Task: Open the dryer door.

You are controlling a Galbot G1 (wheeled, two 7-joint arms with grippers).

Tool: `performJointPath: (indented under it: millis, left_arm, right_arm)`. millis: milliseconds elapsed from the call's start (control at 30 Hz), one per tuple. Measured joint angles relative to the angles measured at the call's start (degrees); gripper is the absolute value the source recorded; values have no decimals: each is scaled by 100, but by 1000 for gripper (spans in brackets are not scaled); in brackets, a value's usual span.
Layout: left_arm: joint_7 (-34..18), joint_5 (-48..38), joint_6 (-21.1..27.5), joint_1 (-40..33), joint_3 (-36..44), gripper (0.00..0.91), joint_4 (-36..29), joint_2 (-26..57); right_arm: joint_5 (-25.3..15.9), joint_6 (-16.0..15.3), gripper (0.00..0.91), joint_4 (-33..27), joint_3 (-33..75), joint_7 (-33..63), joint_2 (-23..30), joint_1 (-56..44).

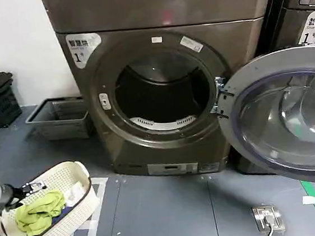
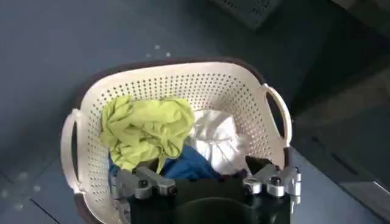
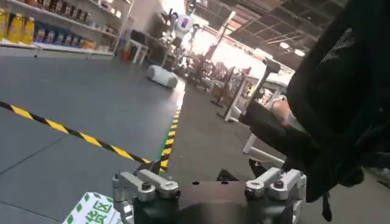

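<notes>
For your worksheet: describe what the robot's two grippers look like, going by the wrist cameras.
Both match. The left gripper and right gripper each have a black body with two silver-grey metal finger links, jointed with dark round bolts. In the right wrist view a green-and-white patterned label sits on the floor.

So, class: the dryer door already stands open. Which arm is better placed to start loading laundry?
Probably the left. Its open gripper hovers right over the laundry basket of clothes. The right gripper faces away across the room. The dryer door is swung wide.
</notes>
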Motion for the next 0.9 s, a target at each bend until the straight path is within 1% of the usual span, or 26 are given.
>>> performJointPath:
  millis: [433, 667, 833, 900]
  left_arm:
    - [39, -2, 0, 125, -67, 907, 78, -22]
    - [51, 3, 0, 115, -52, 907, 106, -25]
    - [65, 20, 0, 110, -29, 907, 138, -46]
    - [66, 15, 0, 114, -29, 907, 138, -47]
  right_arm:
    - [5, 16, 907, -62, 21, 8, -2, -15]
    - [-11, 93, 907, -245, 100, -34, -73, -15]
    - [-15, 123, 907, -235, 109, -59, -62, -19]
    - [9, 184, 907, -223, 109, -72, -57, -16]
